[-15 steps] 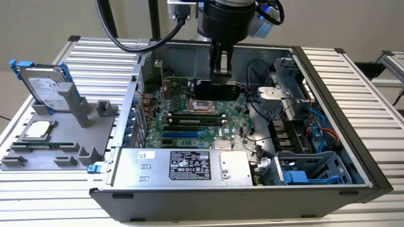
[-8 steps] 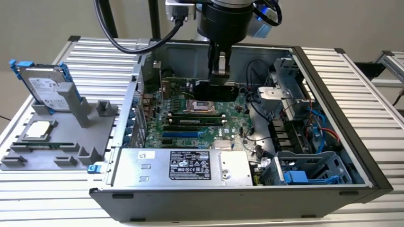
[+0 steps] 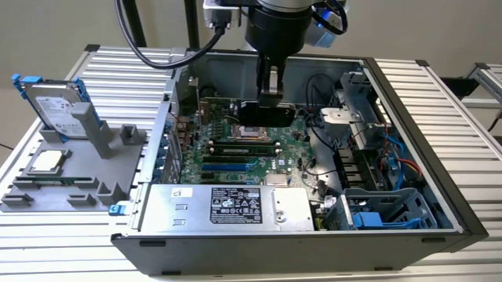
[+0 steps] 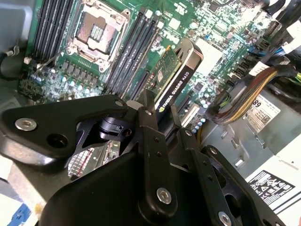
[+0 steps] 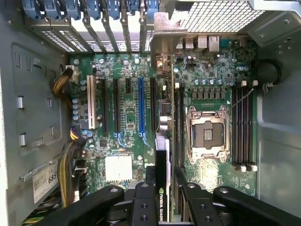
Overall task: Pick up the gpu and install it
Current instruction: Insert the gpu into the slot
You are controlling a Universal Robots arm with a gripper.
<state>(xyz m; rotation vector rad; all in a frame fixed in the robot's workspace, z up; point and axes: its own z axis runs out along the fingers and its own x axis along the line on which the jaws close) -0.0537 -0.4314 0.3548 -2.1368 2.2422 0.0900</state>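
Fingers [image 5: 164, 186] clamped on the gpu [image 5: 161, 160], edge-on above the motherboard [image 5: 127, 113] inside the open case [image 3: 439, 147].

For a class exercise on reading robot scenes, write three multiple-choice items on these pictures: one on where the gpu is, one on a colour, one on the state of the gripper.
1. Where is the gpu?
A. lying on the grey holder outside the case
B. held edge-down above the motherboard inside the open case
C. on top of the power supply

2. What colour is the single long expansion slot that differs from the black ones in the first wrist view?
A. red
B. white
C. blue

3. What is the gripper doing?
A. its fingers are shut on the gpu
B. open and empty
C. shut on the hard drive

Answers: 1 B, both wrist views show the card over the board; 2 C, the slot is blue; 3 A, the fingers clamp the card on both faces.
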